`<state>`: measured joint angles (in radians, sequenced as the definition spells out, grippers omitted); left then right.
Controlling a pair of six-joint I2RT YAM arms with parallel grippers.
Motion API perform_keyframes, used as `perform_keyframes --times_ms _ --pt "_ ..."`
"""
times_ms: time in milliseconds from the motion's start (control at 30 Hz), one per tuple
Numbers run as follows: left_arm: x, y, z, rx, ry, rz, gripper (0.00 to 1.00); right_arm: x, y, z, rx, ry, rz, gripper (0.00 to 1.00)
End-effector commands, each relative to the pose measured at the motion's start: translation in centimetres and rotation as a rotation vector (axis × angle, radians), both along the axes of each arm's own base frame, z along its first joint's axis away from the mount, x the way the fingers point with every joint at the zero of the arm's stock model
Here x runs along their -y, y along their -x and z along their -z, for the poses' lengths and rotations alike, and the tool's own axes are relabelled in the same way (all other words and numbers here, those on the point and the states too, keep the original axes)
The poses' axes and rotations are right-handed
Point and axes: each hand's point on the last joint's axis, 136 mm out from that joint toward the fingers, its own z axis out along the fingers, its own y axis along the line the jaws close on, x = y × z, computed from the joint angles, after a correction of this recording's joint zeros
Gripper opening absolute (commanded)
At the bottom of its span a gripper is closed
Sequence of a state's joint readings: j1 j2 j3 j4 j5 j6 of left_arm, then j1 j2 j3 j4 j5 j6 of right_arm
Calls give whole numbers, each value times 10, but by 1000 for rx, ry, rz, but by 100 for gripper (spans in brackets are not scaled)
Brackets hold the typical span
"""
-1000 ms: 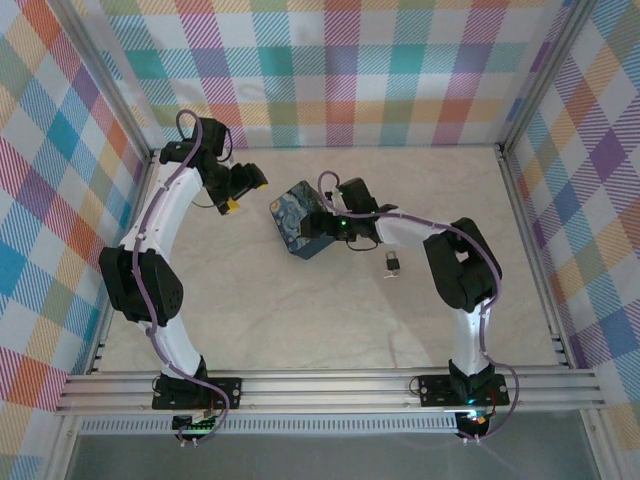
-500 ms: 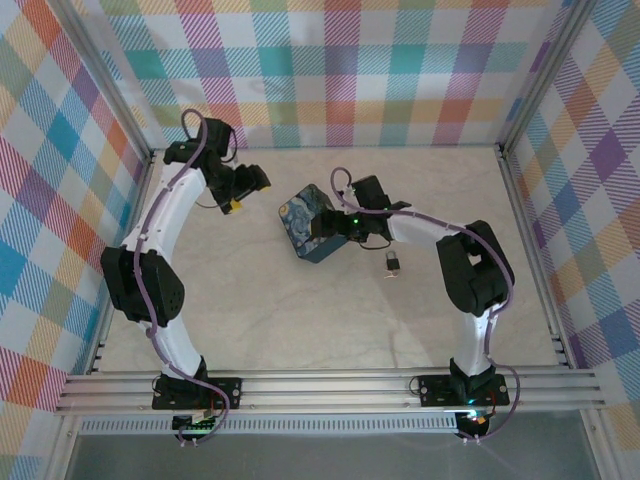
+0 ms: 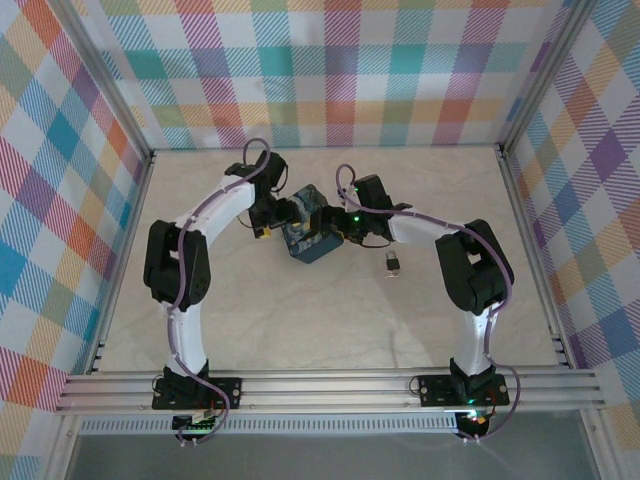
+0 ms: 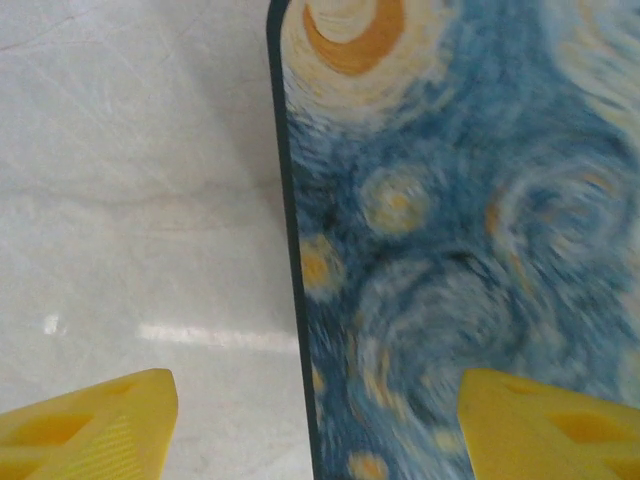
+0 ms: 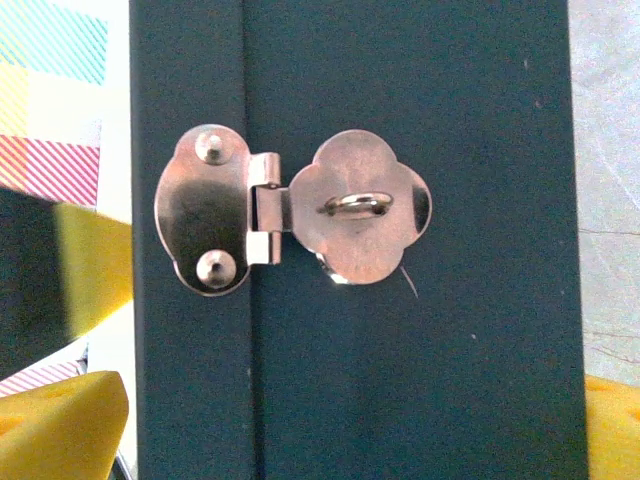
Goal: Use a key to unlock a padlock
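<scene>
Your left claw (image 4: 315,430) is hovering spread above the tin (image 4: 450,250). Your right claw (image 5: 340,420) — also spread — is straddling its hasp (image 5: 290,210) side.

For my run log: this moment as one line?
left gripper open, straddling tin edge | right gripper open, facing hasp | padlock on table

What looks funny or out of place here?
The little padlock lies loose on the table, apart from the blue tin, while the ring on the tin's silver latch sits empty.
</scene>
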<state>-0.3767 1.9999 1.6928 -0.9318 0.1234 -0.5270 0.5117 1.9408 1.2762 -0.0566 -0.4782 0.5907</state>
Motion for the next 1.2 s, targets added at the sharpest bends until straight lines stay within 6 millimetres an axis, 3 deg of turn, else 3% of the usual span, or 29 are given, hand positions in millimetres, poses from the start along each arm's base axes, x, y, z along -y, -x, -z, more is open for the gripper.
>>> perform_keyframes --times_ms 0,233,433,533,667,733,867,933,1033,1100,1167 --pt "6 -11 -1 42 -10 3 74 6 1 -4 10 25 0 100" --pt "3 -9 19 7 -36 2 74 30 5 14 -8 141 11 100" --pt "3 -7 23 -8 -39 4 74 42 4 17 -18 150 34 100" --pt "8 -8 4 24 0 15 74 46 5 6 10 147 35 100" --pt "8 -20 -45 166 20 56 80 63 4 -20 89 168 58 100" --pt "-6 -27 -69 263 -41 55 100 85 2 -28 144 224 97 100" --pt "-57 -35 -85 391 -194 8 100 152 -5 -40 280 367 236 100" --pt "-100 -37 -85 472 -309 -53 100 192 -7 -44 383 458 319 100" --pt "-149 -29 -72 605 -449 -38 100 246 -5 -38 486 597 415 100" --pt "-163 -23 -58 679 -535 42 100 274 -2 -26 469 657 455 100" --pt "-179 -17 -36 662 -576 54 100 287 -1 -15 490 695 467 100"
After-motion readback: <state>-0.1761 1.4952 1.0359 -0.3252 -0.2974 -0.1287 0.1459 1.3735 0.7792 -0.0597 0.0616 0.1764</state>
